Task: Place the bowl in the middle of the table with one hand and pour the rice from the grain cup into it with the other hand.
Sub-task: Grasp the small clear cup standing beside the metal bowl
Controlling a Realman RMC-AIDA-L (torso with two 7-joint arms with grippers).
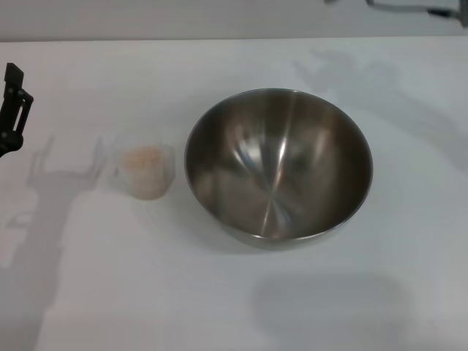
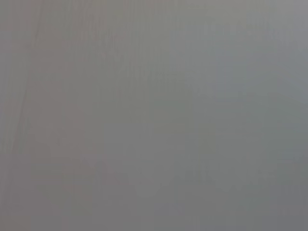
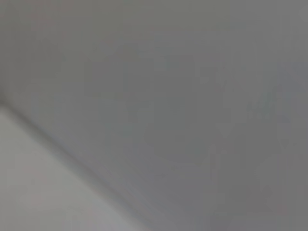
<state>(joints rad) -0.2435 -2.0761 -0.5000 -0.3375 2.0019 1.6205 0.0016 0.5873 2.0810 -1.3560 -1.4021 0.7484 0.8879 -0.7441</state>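
Note:
The large steel bowl [image 1: 278, 164] stands upright and empty on the white table [image 1: 234, 307], near the middle. The clear grain cup [image 1: 144, 170] stands just to its left, apart from it, with a heap of pale beige rice [image 1: 144, 159] inside. My left gripper [image 1: 12, 110] is a black piece at the far left edge, well apart from the cup and holding nothing that I can see. Only a thin grey and black part of my right gripper [image 1: 417, 7] shows at the top right edge, far from the bowl. Both wrist views show only blurred grey surface.
The table's far edge [image 1: 183, 39] runs across the top of the head view. Shadows of both arms fall on the table left of the cup and behind the bowl.

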